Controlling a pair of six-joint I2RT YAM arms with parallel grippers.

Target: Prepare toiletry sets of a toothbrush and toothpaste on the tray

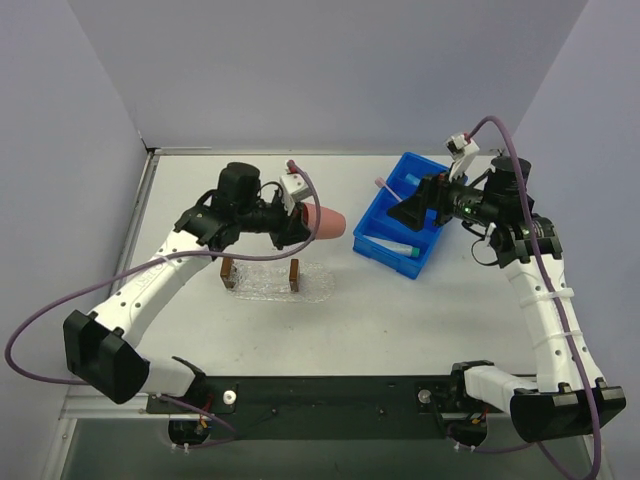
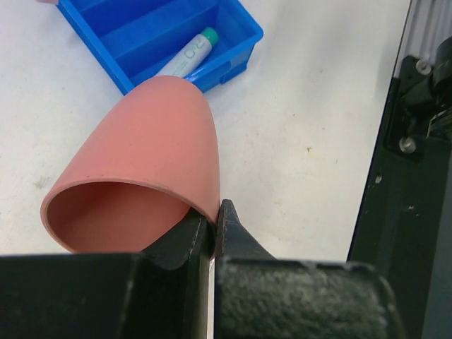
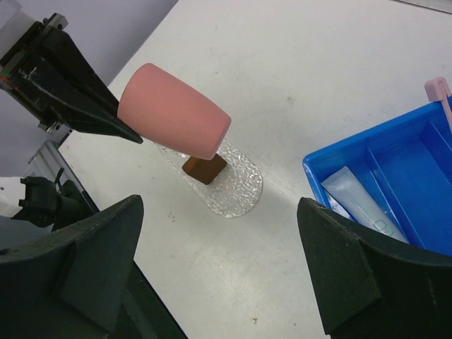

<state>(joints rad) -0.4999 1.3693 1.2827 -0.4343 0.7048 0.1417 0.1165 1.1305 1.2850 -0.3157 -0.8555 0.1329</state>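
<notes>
So our left claw (image 2: pixel 214 219) grips the pink cup (image 2: pixel 141 155) near the tray (image 3: pixel 240 191), and our right claw (image 3: pixel 220 212) gapes wide by the blue bin (image 3: pixel 374 134).

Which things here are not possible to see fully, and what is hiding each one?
Toothbrush: right wrist view, the right picture edge cuts its stick; top view, the right arm covers at most its stick's end.
Whitish toothpaste: left wrist view, the pink cup hides its lower end.
Tray: right wrist view, the cup hides its far end.
Blue bin: top view, the right arm covers its middle.
</notes>
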